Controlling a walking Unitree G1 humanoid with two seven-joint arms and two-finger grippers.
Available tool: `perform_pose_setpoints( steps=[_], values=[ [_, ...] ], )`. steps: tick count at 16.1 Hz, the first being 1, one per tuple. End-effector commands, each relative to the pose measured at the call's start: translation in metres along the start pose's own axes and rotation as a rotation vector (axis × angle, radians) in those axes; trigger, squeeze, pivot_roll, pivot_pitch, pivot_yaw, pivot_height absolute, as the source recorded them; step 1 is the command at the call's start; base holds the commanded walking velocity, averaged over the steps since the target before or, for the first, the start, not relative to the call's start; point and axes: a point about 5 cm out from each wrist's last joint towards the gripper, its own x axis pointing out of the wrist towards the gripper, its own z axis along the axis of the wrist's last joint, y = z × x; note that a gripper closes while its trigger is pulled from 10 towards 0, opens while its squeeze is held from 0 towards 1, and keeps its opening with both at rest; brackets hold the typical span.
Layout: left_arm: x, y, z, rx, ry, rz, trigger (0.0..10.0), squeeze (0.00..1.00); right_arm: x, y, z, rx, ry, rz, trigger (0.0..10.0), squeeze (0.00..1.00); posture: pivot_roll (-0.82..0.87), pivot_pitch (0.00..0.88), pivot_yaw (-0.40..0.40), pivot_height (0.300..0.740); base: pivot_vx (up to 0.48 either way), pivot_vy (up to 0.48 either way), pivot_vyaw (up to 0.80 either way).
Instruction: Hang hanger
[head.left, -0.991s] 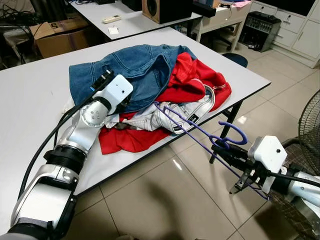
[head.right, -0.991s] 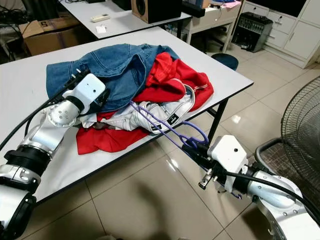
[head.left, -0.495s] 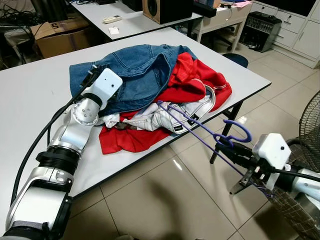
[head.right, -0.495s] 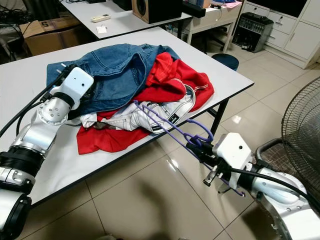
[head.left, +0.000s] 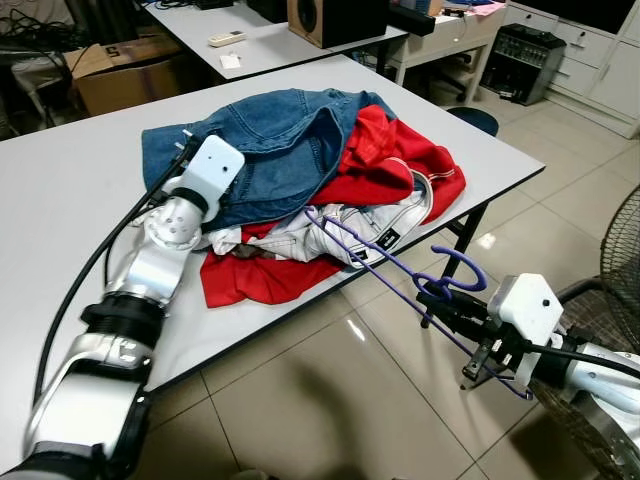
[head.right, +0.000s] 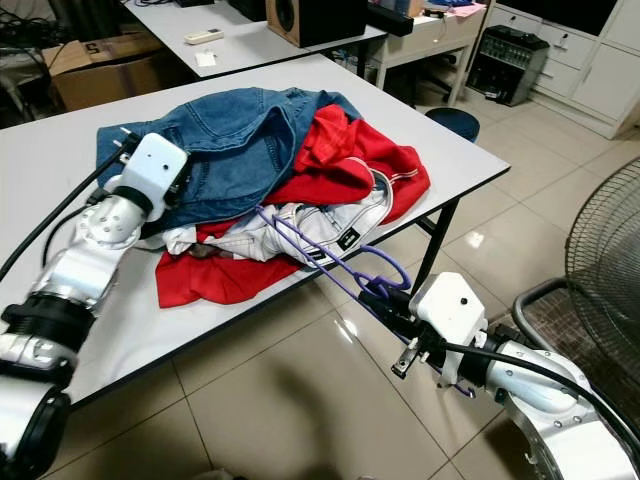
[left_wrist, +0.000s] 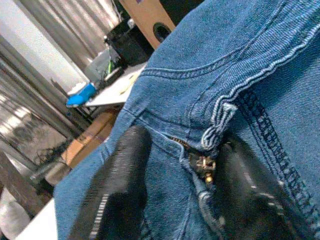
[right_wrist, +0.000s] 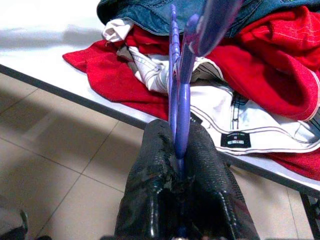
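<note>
Slightly lowered since earlier, the right gripper (head.left: 432, 297) pinches the purple hanger (head.left: 400, 268) at lower right, likely bringing it towards the clothes pile (head.left: 330, 180); mid-left, left gripper (left_wrist: 175, 200) spread over denim jacket (head.left: 270, 135), probably steadying it.

One purple hanger (head.left: 400, 268) and three garments are in view: one denim jacket (head.left: 270, 140), one red garment (head.left: 400, 165) and one white garment (head.left: 330, 232). There are two white tables, the near table (head.left: 60, 200) and a far table (head.left: 270, 40). Two pincers are counted, the left pincer (left_wrist: 172, 187) and the right pincer (right_wrist: 180, 172), plus one speaker (head.left: 335, 18), one cardboard box (head.left: 125, 72) and one fan (head.right: 605, 270).
</note>
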Motion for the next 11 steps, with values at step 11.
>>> perform_pose_setpoints(
  steps=[11],
  values=[
    [0.013,0.021,0.051,-0.056,-0.163,-0.011,0.0,0.00,0.017,-0.009,0.008,0.056,-0.032,-0.089,10.0,0.00,-0.08,0.006,0.038,0.740,0.000,0.000,0.00]
  ],
)
